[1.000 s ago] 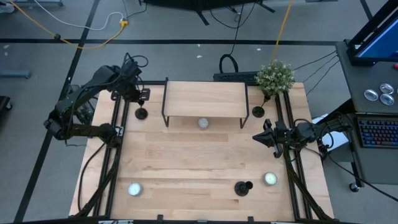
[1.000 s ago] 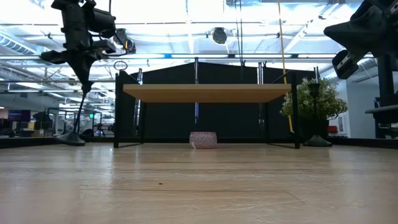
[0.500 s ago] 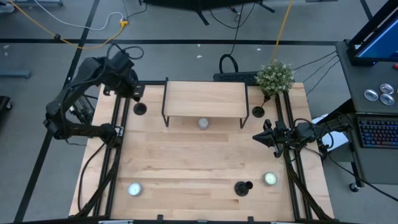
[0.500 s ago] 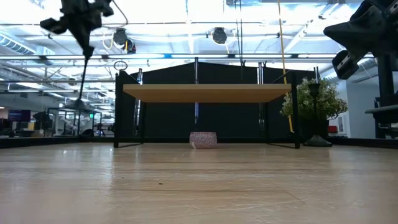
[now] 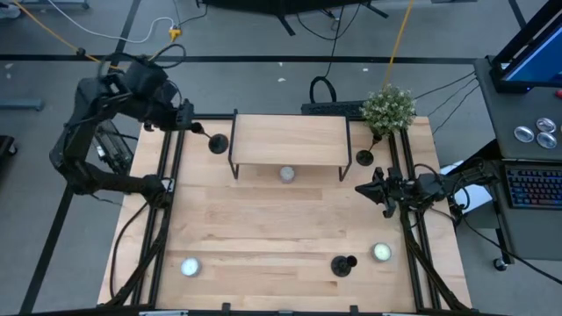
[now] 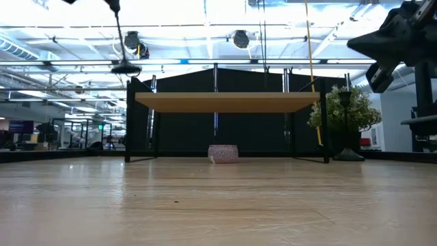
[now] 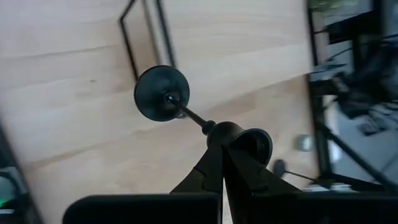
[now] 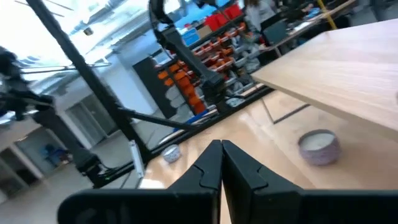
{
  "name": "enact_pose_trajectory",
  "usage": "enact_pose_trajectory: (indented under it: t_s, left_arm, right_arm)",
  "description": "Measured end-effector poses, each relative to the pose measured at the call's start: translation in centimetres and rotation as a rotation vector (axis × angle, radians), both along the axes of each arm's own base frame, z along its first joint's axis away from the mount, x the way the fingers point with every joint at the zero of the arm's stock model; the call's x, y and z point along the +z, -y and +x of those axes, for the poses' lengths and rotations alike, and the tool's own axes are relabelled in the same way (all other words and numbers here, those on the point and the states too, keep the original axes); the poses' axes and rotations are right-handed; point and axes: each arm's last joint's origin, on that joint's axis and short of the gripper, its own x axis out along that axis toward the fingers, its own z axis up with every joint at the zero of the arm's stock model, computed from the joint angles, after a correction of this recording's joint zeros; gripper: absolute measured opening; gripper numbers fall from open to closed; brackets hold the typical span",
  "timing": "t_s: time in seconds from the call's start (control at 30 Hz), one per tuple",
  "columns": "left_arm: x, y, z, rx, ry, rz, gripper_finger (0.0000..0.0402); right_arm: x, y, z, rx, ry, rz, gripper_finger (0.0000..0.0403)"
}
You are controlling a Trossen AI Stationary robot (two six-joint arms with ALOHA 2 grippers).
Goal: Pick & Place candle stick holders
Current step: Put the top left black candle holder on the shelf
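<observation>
High view: the left tool (image 5: 191,125) is clamped on a holder (image 5: 217,143) at the far left, lifted beside the shelf (image 5: 290,138) and its left leg; a second holder (image 5: 365,158) stands at the shelf's far right by the plant (image 5: 388,109); a third (image 5: 342,265) stands upright near the front of the desk (image 5: 281,219); the right tool (image 5: 371,191) waits shut and empty at the right edge. I judge one holder in transit and two left to move.

Low view: the carried holder (image 6: 123,67) hangs high at the left, base down, clearly higher than the shelf top (image 6: 225,102).

Left wrist view: the tool's fingers (image 7: 214,169) pinch the holder's cup end, base (image 7: 161,93) pointing away over the desk.

Right wrist view: shut fingers (image 8: 211,171), nothing held; a tealight (image 8: 318,147) sits under the shelf.
</observation>
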Motion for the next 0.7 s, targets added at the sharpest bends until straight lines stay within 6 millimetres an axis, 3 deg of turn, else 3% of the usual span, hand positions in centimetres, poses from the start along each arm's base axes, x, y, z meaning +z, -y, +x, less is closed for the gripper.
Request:
enact_pose_trajectory:
  t_s: [0.23,0.43,0.7]
  left_arm:
    - [1.9,1.3,1.7,-0.038,0.087,-0.008,0.0001]
    - [2.1,1.5,6.1,-0.136,0.163,-0.021,0.0001]
    - [0.4,2.3,12.5,-0.259,0.163,-0.081,0.0]
  right_arm:
    - [0.7,-0.2,0.7,-0.033,0.051,-0.018,0.0]
    - [1.9,-0.6,1.8,-0.04,0.159,-0.085,0.0]
    - [2.8,-1.3,3.9,-0.024,0.189,-0.085,0.0]
